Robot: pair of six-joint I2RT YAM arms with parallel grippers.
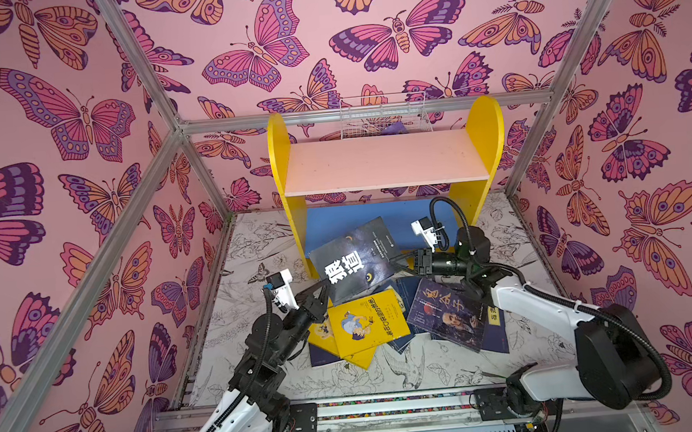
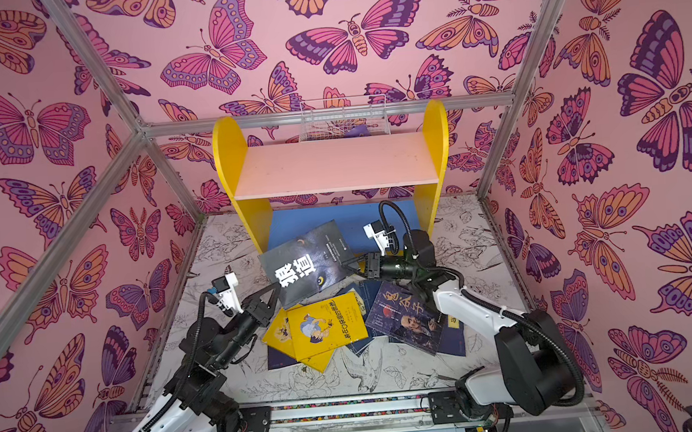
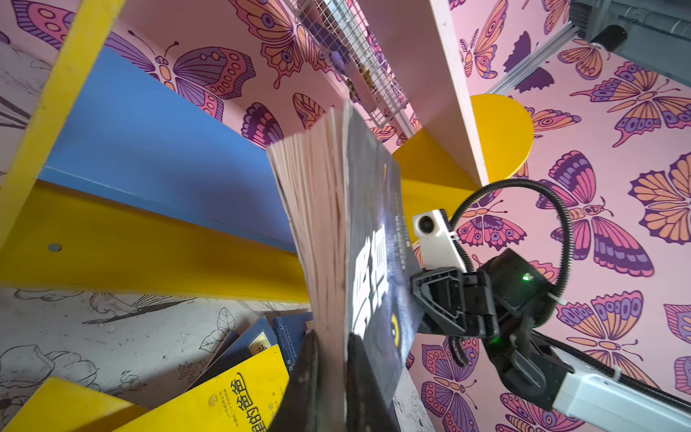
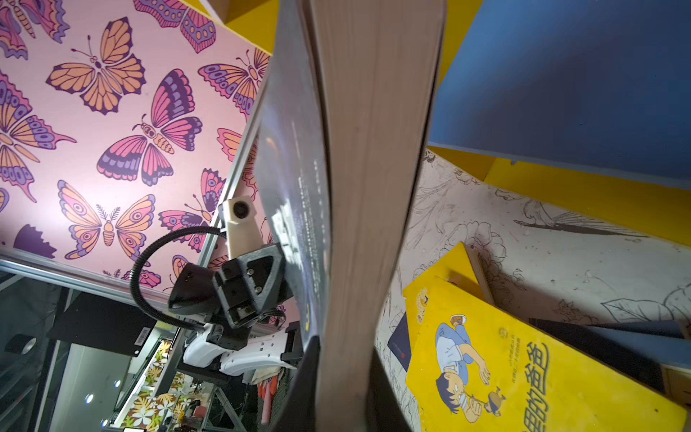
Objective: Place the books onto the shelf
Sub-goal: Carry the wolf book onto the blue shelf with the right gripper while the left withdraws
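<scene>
1. Left gripper [image 1: 323, 287] pinches the lower left corner of the black wolf book [image 1: 355, 258]; its wrist view shows both jaws pressed tight on the page block.
2. Wolf book hangs tilted in the air just in front of the shelf [image 1: 386, 162], over the blue bottom board [image 1: 411, 216], above the pile.
3. Right gripper [image 1: 406, 259] clamps the book's right edge; its wrist view shows pages squeezed between the jaws.
4. Risk: two grips on one book. If the arms pull apart or twist out of step, cover could tear or pages buckle. It's floppy, already bowing in the wrist views.
5. Risk: the tilted book could catch the yellow side panel [image 1: 294, 220] or the pink top board going in, and shove the shelf back.
6. Count: 1 book lifted; in the pile [image 1: 389, 326] 2 yellow cartoon books, 1 dark portrait book [image 1: 447, 314], several navy ones half buried, exact no. unclear. 1 shelf, 2 boards, both bare. 1 wire basket [image 1: 385, 116] behind.
</scene>
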